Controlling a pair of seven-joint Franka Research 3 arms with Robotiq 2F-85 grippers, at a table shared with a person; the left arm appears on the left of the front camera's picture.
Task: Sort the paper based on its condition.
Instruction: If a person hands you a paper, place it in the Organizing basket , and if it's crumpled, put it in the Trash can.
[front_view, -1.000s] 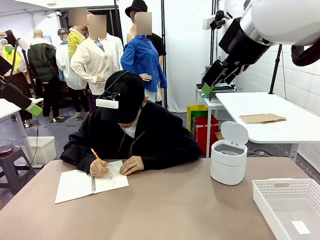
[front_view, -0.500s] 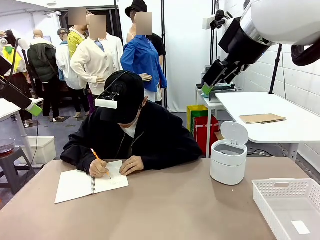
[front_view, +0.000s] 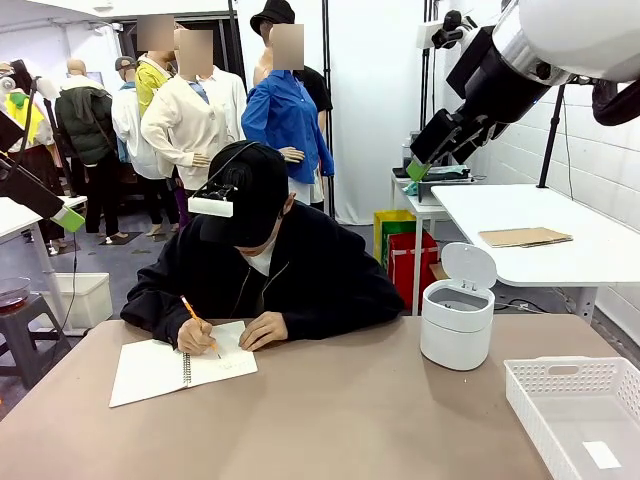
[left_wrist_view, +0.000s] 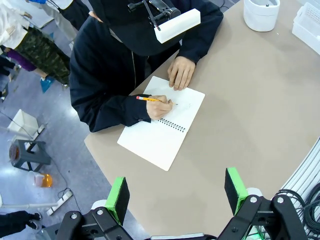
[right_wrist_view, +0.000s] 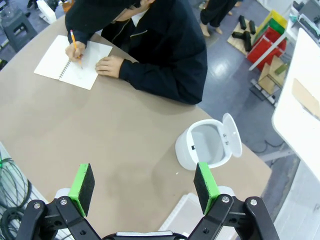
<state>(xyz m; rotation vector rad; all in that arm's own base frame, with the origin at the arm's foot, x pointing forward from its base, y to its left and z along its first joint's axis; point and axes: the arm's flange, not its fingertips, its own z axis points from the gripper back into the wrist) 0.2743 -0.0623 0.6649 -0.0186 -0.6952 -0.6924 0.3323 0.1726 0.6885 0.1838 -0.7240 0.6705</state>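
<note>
Both tools are up in the air, well above the table (front_view: 330, 420). Your left gripper (left_wrist_view: 176, 195) is spread wide with nothing between its green pads (left_wrist_view: 118, 199), and it looks down at a slant toward the table edge near the person. Your right gripper (right_wrist_view: 143, 187) is spread wide too and holds nothing. It hangs high on the right side, over bare tabletop on your side of the bin (right_wrist_view: 207, 145). The paper (front_view: 150, 370) you can see is bound in an open spiral notebook (front_view: 186, 369). The notebook lies flat on the far left part of the table, right in front of the person, and is well apart from both grippers. The person leans over it. One hand (front_view: 197, 338) holds an orange pencil (front_view: 190, 308) with its tip on the page next to the spiral, and the other hand (front_view: 262, 330) rests on that page's far corner. The small white bin stands upright on the far right of the table with its lid flipped up, so the inside shows. A white slotted basket (front_view: 560, 375) sits at the near right corner, near the bin but not touching it. There is a small white patch on the basket floor, and you cannot tell what it is. A flat brown cardboard piece (front_view: 524, 237) lies on the separate white table behind, at the right.
</note>
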